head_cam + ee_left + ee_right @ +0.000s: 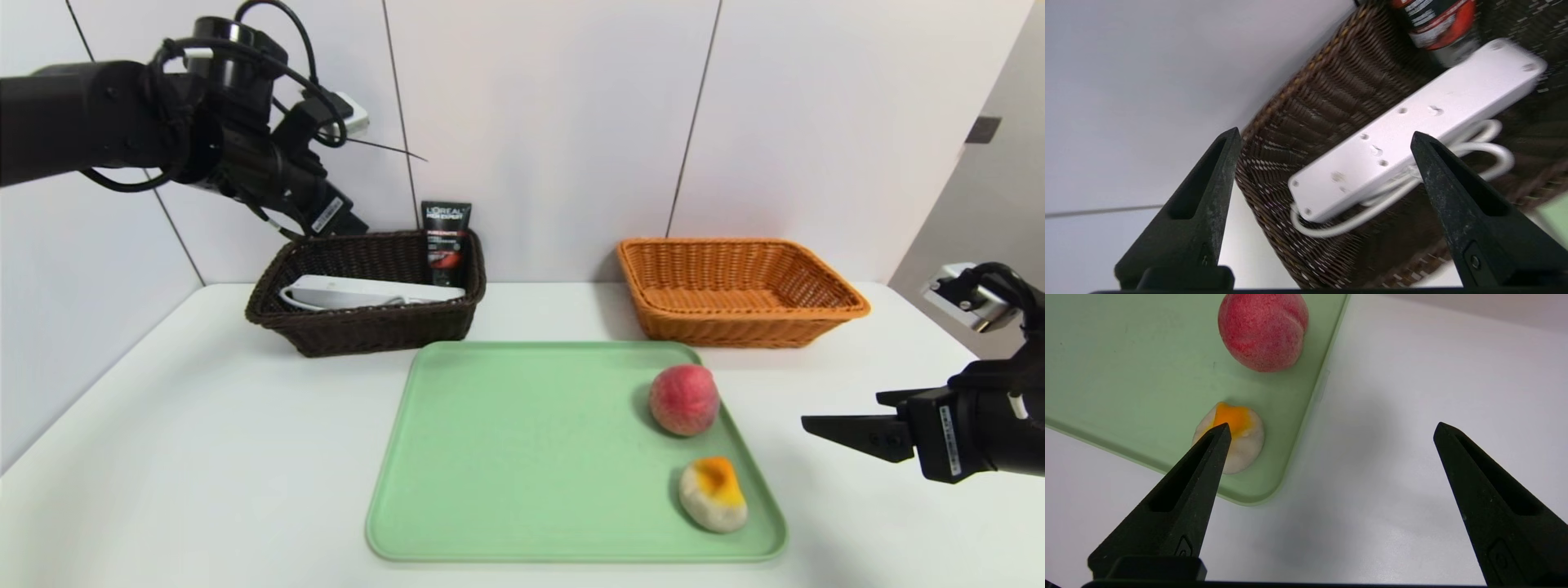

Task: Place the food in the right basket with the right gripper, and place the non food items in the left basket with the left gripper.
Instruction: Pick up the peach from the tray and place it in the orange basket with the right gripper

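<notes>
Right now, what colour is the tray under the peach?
The tray is pale green, plain with no pattern. The head view shows it best.

A pale green tray [522, 457] with rounded corners lies flat on a white table [204, 457], near its front edge. White wall panels [555, 122], divided by thin dark seams, rise directly behind the table.

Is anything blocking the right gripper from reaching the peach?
Nothing visible. The right gripper hangs open beside the green tray; only bare table lies between it and the peach. The beige lump sits nearer, off the line.
</notes>
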Controlling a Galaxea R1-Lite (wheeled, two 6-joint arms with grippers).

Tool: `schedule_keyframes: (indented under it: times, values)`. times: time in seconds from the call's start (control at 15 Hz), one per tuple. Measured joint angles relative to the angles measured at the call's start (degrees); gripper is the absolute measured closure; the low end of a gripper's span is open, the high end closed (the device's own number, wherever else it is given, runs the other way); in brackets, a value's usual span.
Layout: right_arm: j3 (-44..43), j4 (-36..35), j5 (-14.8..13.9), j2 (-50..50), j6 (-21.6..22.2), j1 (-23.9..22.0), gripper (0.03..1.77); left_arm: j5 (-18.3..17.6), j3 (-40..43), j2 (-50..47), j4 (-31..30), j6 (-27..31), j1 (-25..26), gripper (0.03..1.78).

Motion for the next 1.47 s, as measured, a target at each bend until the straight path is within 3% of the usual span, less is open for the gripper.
schedule_keyframes:
  times: [0.33, 0.47, 0.67, 0.93, 1.47]
  values:
    - [-4.0, 0.6, 0.0, -0.1, 0.2, 0.6, 0.09, 0.1, 5.4, -11.8, 16.7, -23.3, -8.1, 0.22]
    - [-6.8, 1.6, -0.2, 0.6, 0.1, 1.0, 0.09, 0.5, 10.5, -16.3, 17.6, -31.5, -11.4, 0.2]
    - [-11.4, 4.3, -0.4, 3.3, 0.1, 2.0, 0.09, 0.7, 20.4, -21.7, 17.5, -38.7, -17.3, 0.17]
    - [-16.6, 6.6, -1.0, 9.5, 0.2, 5.5, 0.09, 0.8, 30.7, -26.2, 16.4, -44.5, -24.6, 0.14]
    - [-25.5, 8.3, -8.8, 25.2, 4.9, 15.0, 0.09, 1.0, 34.8, -29.0, 14.8, -44.2, -26.3, 0.12]
